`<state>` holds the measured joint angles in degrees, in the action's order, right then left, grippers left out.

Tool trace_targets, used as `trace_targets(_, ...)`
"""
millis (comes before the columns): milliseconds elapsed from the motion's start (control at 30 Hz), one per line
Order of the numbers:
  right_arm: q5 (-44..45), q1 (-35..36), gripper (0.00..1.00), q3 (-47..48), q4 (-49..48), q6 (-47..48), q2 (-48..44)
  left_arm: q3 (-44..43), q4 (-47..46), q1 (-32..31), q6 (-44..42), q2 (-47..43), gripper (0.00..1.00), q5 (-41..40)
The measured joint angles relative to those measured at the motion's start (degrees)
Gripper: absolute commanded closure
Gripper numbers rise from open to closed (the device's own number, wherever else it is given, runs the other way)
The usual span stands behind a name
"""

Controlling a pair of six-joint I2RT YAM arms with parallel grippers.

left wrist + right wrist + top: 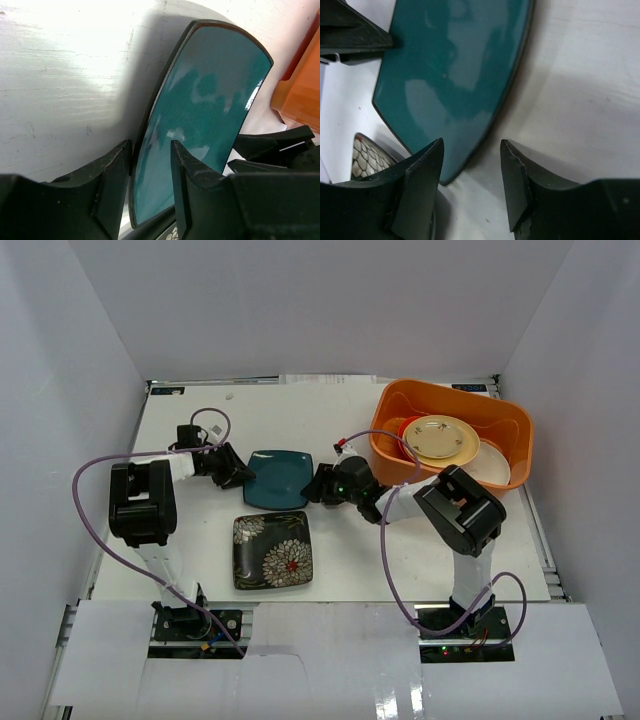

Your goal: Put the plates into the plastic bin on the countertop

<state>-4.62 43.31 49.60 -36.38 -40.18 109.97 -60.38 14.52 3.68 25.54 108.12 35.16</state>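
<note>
The left gripper [151, 145] straddles 1 edge of the teal plate [210, 90]. The right gripper [471, 142] sits wide around its opposite edge.

Robotics laboratory test cell.
A flat white rectangular work surface [400, 565] is enclosed on three sides by plain white panel walls [70, 390] and is edged by bare aluminium framing rails [547, 558]. At its near edge a black jointed left arm [142, 502] and a matching right arm [462, 512] are mounted, each fed by a looping purple cable [76, 492], and glossy white cover sheets [330, 660] are laid across the front.
</note>
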Motion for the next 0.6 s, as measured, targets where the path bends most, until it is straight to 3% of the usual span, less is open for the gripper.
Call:
trace_targets(133,0.5,0.6,0.74,2.7,-2.0,-2.3,3.8,0.0,-0.2,0.1,0.0,0.4,0.56,0.5)
trace_targets(200,1.0,-0.1,0.79,3.1,-2.7,-4.0,4.7,0.1,-0.4,0.4,0.0,0.5,0.58,1.0)
trace_targets(433,0.6,-0.8,0.83,3.9,-4.2,-6.8,6.1,3.6,-5.1,1.4,2.4,-0.6,0.62,3.5)
trace_targets(600,0.0,-1.5,0.84,6.9,-3.4,-7.1,7.9,7.4,-10.0,1.9,4.8,-2.5,0.57,4.0)
